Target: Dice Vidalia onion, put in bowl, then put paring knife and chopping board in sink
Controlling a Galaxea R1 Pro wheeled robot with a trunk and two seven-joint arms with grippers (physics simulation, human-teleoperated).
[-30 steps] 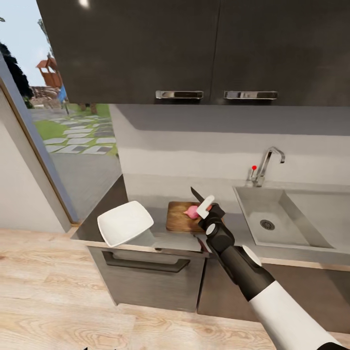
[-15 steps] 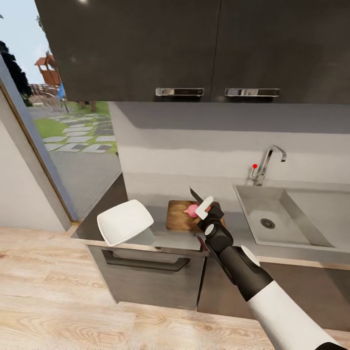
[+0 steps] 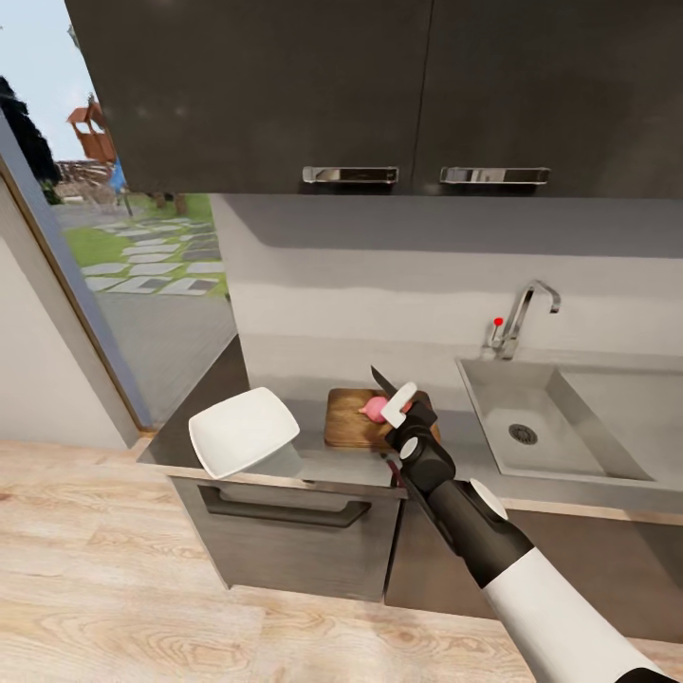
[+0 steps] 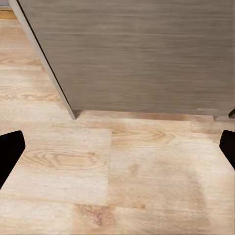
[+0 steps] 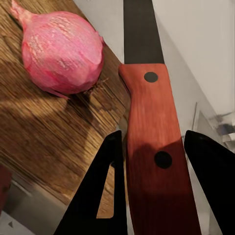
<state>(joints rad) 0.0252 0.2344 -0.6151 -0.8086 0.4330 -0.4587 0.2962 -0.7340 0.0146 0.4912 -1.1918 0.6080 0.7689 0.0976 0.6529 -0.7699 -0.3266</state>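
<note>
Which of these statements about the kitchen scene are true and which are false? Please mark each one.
1. The onion lies whole on the chopping board. True.
2. The right gripper holds the paring knife by its reddish handle. True.
3. The bowl sits inside the sink. False: it rests on the countertop, at the board's far side from the sink.
4. The left gripper holds the onion. False: its fingers are spread with only wooden floor between them.
5. The onion is already diced. False: it is in one piece.
</note>
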